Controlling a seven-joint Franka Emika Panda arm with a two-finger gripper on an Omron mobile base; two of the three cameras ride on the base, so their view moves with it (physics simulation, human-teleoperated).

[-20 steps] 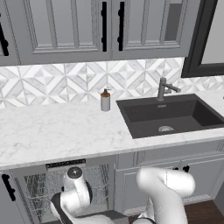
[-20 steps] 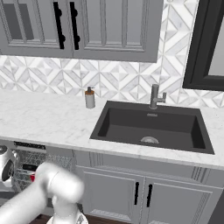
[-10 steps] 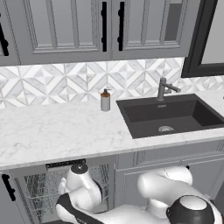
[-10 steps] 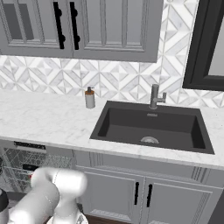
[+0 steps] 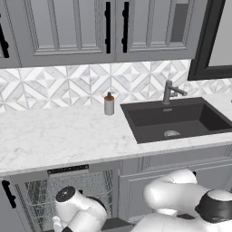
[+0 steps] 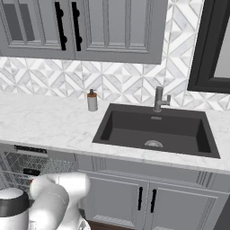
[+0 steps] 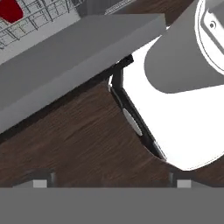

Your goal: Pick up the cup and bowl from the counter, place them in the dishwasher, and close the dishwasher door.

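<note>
One counter (image 5: 54,136) of white marble runs under grey cabinets (image 5: 68,31), with one sink (image 5: 176,120), one tap (image 5: 170,92) and one soap bottle (image 5: 109,104). Below it the dishwasher (image 5: 68,190) is open, one cup (image 7: 11,11) in its rack, the door (image 7: 74,57) hanging over dark wood floor (image 7: 87,144). Gripper (image 7: 109,183) points at the floor, tips well spread, nothing between them.

A grey soap dispenser bottle with a brown pump (image 5: 109,104) stands by the white patterned tile backsplash (image 5: 63,86), at nine o'clock from the grey metal faucet (image 5: 169,92). Grey upper cabinets with black vertical handles (image 5: 108,27) hang above. Dark wood floor (image 7: 87,144) lies below.
</note>
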